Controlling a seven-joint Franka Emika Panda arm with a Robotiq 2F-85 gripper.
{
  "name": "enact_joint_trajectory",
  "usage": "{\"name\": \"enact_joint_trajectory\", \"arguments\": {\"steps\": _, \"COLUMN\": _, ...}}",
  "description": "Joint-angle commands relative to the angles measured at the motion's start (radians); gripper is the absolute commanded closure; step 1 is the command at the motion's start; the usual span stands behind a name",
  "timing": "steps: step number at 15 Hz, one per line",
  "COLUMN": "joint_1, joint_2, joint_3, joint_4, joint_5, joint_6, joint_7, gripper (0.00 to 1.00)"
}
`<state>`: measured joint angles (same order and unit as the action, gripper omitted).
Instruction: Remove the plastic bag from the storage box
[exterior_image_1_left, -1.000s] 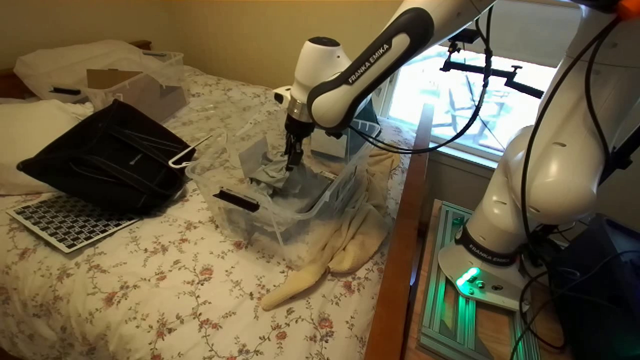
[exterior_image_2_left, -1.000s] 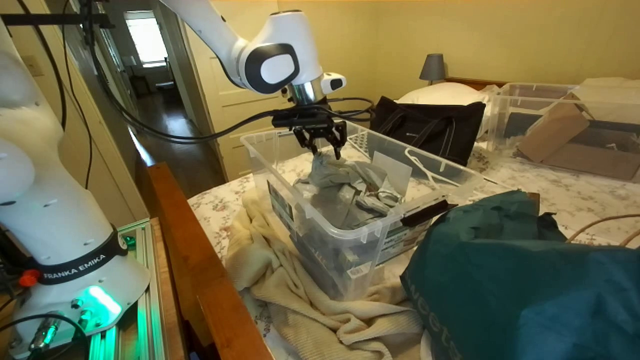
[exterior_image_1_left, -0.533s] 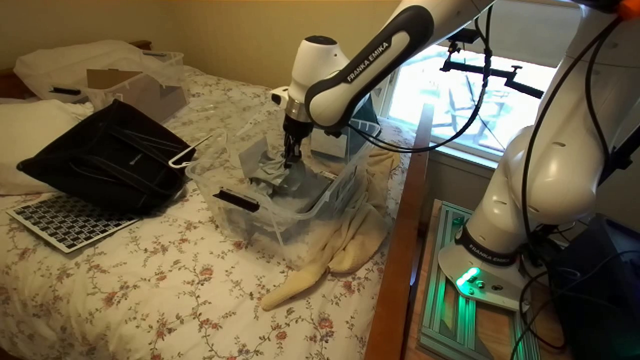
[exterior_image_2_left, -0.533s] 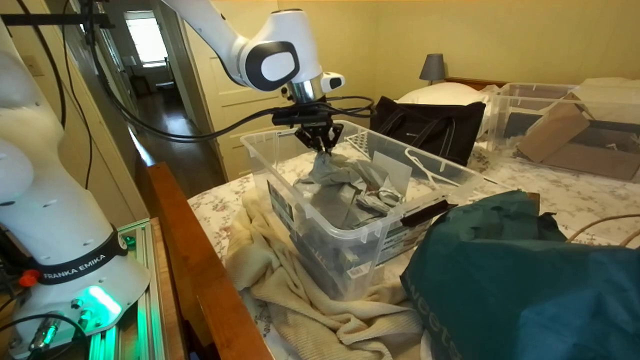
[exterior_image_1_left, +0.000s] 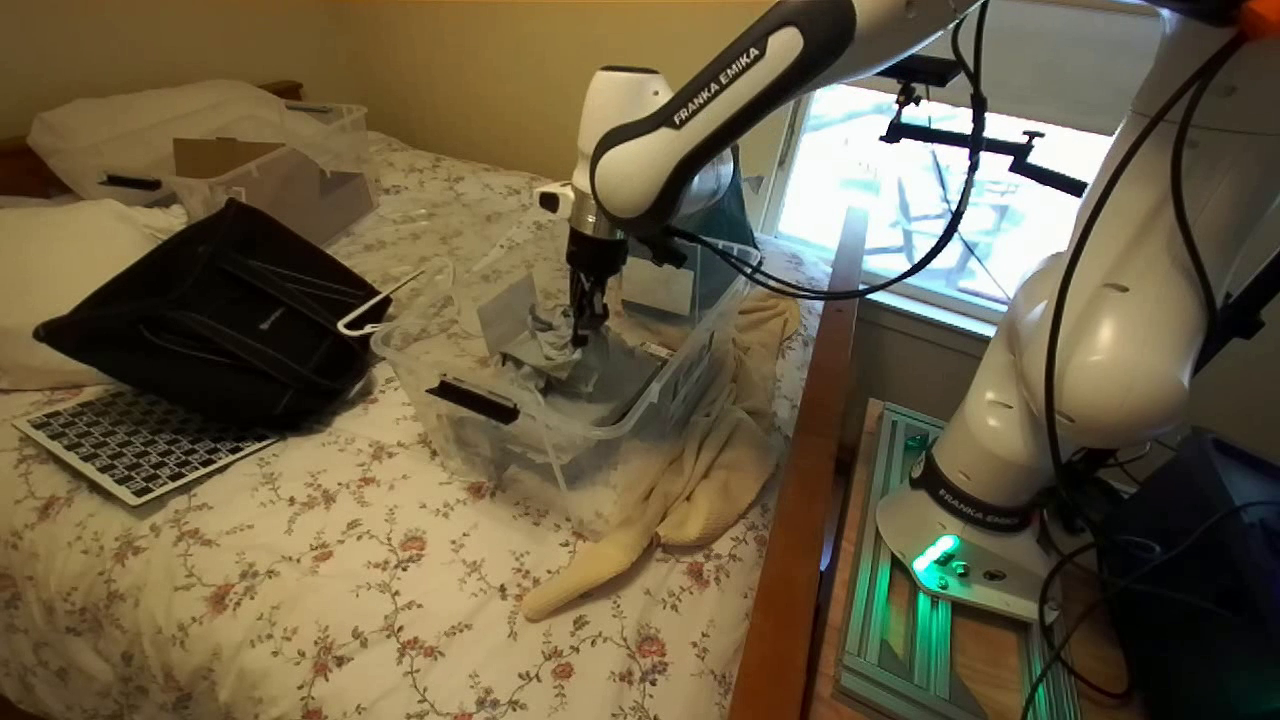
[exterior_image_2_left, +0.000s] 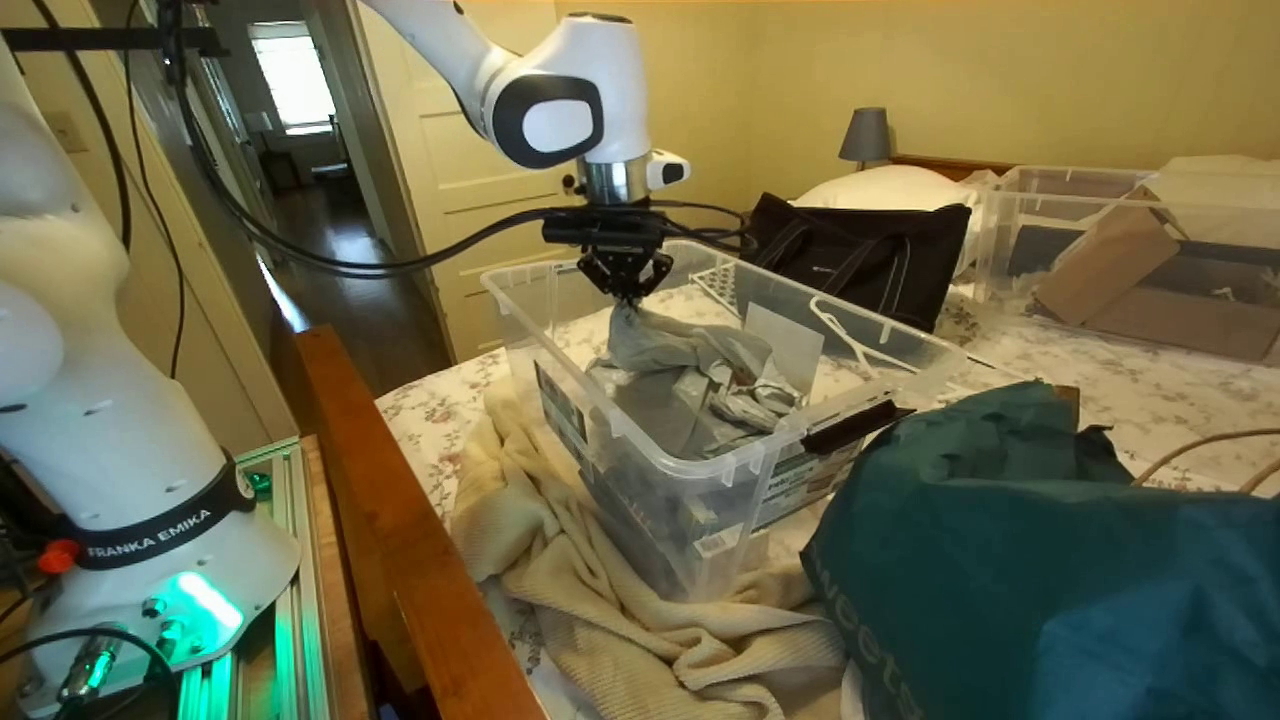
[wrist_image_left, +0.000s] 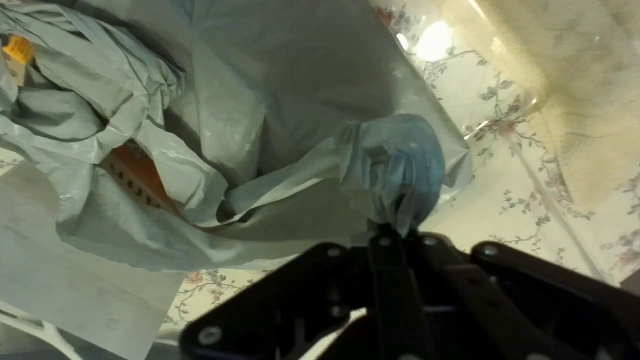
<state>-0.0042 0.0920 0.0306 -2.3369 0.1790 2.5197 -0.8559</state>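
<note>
The plastic bag (exterior_image_2_left: 690, 345) is grey and crumpled. It still lies inside the clear storage box (exterior_image_2_left: 690, 468), which shows in both exterior views. My gripper (exterior_image_2_left: 628, 300) points straight down into the box's opening, and its fingers are pinched together on a bunched tip of the bag. In the wrist view the gathered plastic bag (wrist_image_left: 392, 170) bulges out just beyond the fingertips of the gripper (wrist_image_left: 397, 232). Most of the bag spreads loosely below, with a bit of something orange (wrist_image_left: 137, 172) showing through its folds.
A pale card (exterior_image_2_left: 785, 345) leans inside the box, and a white hanger (exterior_image_2_left: 845, 340) rests by its far side. Around the box are a cream cloth (exterior_image_2_left: 560, 560), a teal bag (exterior_image_2_left: 1000, 540) and a black bag (exterior_image_1_left: 230, 310). The wooden bed rail (exterior_image_1_left: 800, 520) runs alongside.
The fingers have come together, from parted above the bag to pinched on it. Since then the gripper has shifted slightly, drawing the bag's top along with it.
</note>
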Motion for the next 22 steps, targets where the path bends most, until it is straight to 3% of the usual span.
{"name": "enact_joint_trajectory", "arguments": {"steps": 1, "joint_1": -0.032, "joint_2": -0.003, "joint_3": 0.013, "joint_4": 0.048, "joint_5": 0.130, "joint_6": -0.123, "joint_7": -0.144, "gripper": 0.99}}
{"name": "enact_joint_trajectory", "arguments": {"steps": 9, "joint_1": -0.079, "joint_2": 0.009, "joint_3": -0.017, "joint_4": 0.161, "joint_5": 0.369, "joint_6": -0.413, "joint_7": -0.400, "gripper": 0.99}}
{"name": "enact_joint_trajectory", "arguments": {"steps": 14, "joint_1": -0.101, "joint_2": 0.018, "joint_3": -0.051, "joint_4": 0.235, "joint_5": 0.417, "joint_6": -0.554, "joint_7": -0.394, "gripper": 0.99}}
{"name": "enact_joint_trajectory", "arguments": {"steps": 22, "joint_1": -0.111, "joint_2": 0.002, "joint_3": -0.083, "joint_4": 0.321, "joint_5": 0.477, "joint_6": -0.676, "joint_7": -0.286, "gripper": 0.99}}
